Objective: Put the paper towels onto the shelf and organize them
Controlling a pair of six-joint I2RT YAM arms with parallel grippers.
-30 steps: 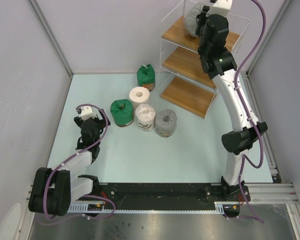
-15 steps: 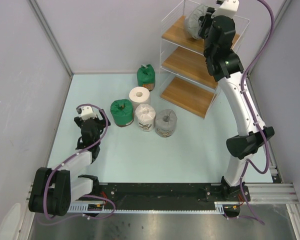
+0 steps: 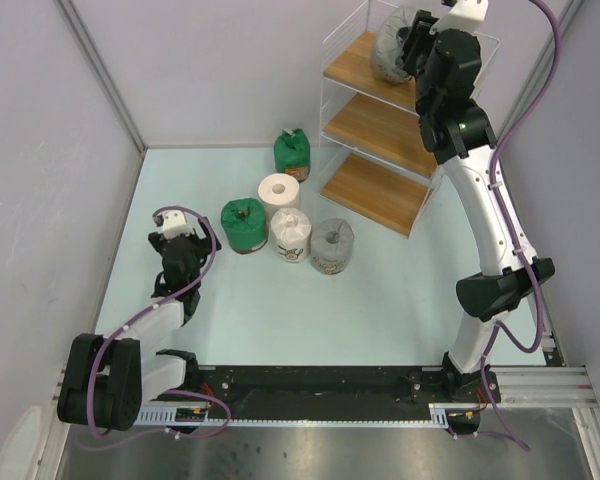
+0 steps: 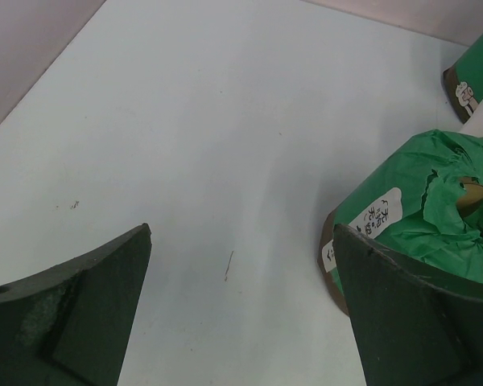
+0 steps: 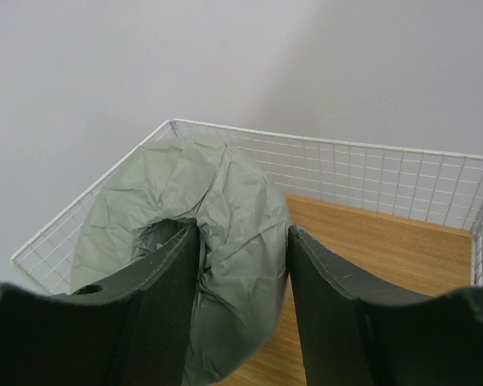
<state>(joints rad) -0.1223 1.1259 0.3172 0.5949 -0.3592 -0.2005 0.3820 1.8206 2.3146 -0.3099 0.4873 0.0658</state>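
grey crinkled-wrap paper towel roll (image 3: 390, 45) sits at the upper right of the top view, on the top board of the white wire and light wood three-tier shelf (image 3: 352, 62). its hollow core is turned toward the right gripper (image 3: 412, 50). in the right wrist view the roll's wall fills the gap between the black fingers (image 5: 153, 322), one seemingly in the core. whether they pinch or have let go i cannot tell. against the earlier frame, that arm reaches further right over the board. left gripper (image 4: 241, 241) hangs spread wide at lower left, beside a green-wrapped roll (image 4: 410, 225).
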